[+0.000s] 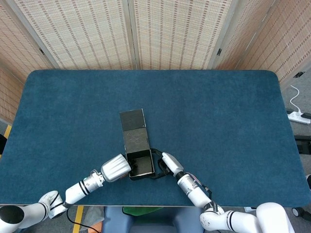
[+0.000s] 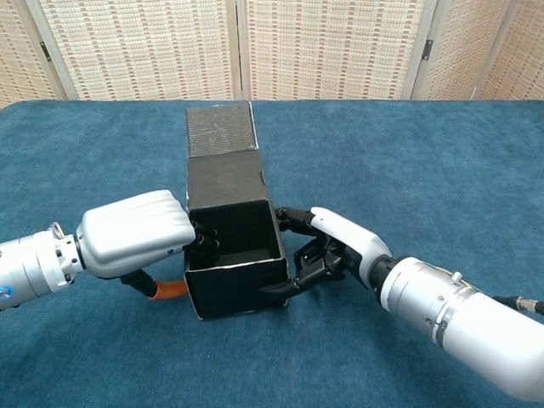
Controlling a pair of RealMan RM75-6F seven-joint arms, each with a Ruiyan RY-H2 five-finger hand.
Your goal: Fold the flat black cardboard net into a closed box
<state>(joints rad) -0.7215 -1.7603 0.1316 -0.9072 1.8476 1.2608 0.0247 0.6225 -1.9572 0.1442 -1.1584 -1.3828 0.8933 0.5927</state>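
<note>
The black cardboard box (image 2: 231, 259) (image 1: 140, 164) stands open-topped near the table's front edge, its walls up. Its lid panels (image 2: 223, 151) (image 1: 133, 128) lie flat on the cloth behind it. My left hand (image 2: 140, 232) (image 1: 115, 168) grips the box's left wall, dark fingers hooked over the rim into the inside. My right hand (image 2: 333, 251) (image 1: 167, 162) holds the right wall, fingertips pressed against its outer face and front right corner. The box bottom looks bare inside.
A blue cloth (image 1: 209, 116) covers the table. An orange fingertip (image 2: 170, 289) of the left hand pokes out low beside the box's left front corner. Woven screens (image 1: 160, 29) stand behind the table.
</note>
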